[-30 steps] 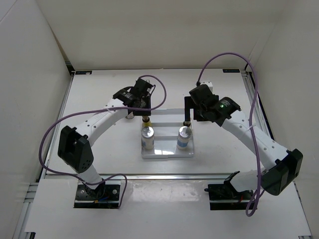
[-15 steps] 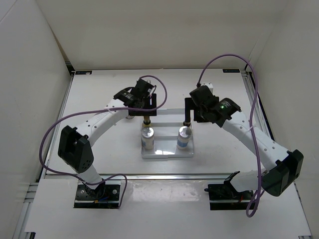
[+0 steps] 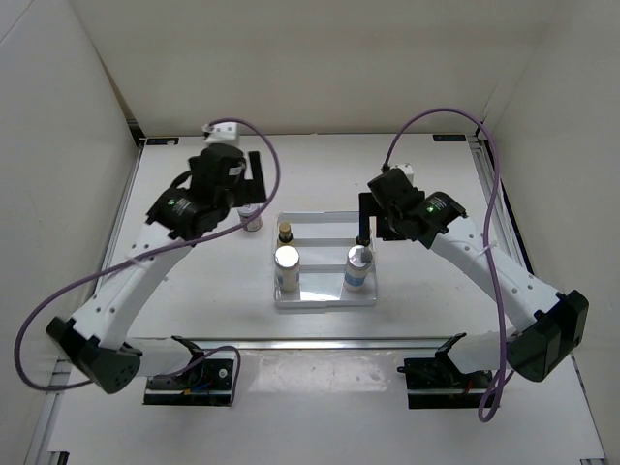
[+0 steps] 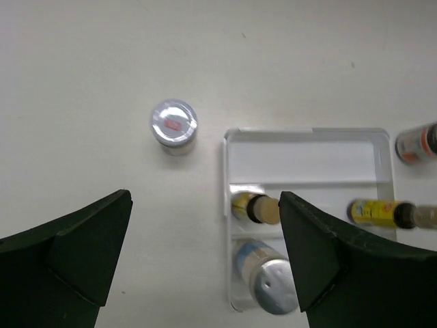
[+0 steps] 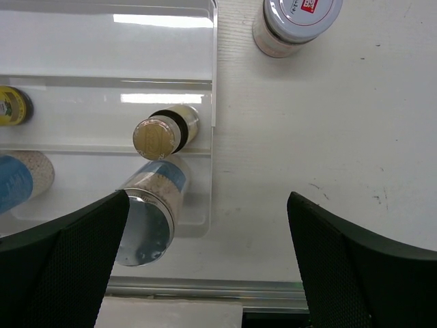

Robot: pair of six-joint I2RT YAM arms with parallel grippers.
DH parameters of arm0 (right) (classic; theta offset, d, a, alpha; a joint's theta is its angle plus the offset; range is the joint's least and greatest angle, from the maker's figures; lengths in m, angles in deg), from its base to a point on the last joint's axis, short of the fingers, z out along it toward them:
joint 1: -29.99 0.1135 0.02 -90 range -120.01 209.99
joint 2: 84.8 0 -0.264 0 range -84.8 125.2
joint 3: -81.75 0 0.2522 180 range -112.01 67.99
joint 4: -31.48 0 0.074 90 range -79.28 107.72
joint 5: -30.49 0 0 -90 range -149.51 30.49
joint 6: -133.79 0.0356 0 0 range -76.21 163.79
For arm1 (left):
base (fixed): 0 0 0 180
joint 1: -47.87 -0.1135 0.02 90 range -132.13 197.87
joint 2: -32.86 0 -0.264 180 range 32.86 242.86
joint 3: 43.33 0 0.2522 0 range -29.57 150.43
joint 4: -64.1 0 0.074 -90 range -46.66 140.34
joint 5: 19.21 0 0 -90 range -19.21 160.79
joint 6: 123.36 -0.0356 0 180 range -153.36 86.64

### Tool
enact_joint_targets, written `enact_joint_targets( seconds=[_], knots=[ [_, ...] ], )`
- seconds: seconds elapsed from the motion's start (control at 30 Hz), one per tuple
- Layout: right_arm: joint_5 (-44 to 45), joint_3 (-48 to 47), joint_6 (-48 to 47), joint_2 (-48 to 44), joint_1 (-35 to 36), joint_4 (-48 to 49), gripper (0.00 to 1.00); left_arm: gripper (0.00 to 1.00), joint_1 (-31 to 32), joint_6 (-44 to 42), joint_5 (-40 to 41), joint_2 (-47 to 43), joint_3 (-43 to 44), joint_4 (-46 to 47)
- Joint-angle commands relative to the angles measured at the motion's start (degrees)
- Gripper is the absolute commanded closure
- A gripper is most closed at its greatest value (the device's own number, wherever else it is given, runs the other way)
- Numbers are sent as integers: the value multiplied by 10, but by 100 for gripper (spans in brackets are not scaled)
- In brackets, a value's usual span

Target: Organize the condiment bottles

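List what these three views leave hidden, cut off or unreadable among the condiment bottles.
Top view: the right gripper covers the squat jar right of the tray; the left gripper partly hides the other squat jar.
Right wrist view: the top edge cuts that first jar's lid; the left edge cuts a yellow bottle.
Left wrist view: a finger overlaps the silver-capped cylinder.
Label text: too small everywhere.

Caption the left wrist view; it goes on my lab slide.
Open left claw near a squat white-lidded, red-marked jar outside the clear divided plastic tray holding two slim yellow brown-capped bottles.
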Motion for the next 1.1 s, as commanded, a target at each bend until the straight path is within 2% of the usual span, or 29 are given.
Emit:
enact_joint_targets(
  seconds=[0.0, 0.2, 0.47, 0.57, 0.67, 1.07],
  knots=[
    [18, -17, -11, 3, -5, 7, 0, 0, -59, -28, 86, -58, -42, -6],
    [-1, -77, -36, 56, -45, 12, 0, 0, -166, -40, 87, -89, -126, -6],
    [-14, -196, -46, 182, -95, 24, 0, 0, -199, -5, 73, -130, -234, 41],
    [6, -253, -47, 244, -102, 10, 0, 0, -210, -5, 53, -116, -223, 41],
    [12, -265, -47, 282, -124, 15, 0, 0, -216, -5, 48, -105, -223, 41],
    [-97, -253, -64, 334, -195, 20, 0, 0, -216, -11, 30, -95, -218, 46]
  ],
)
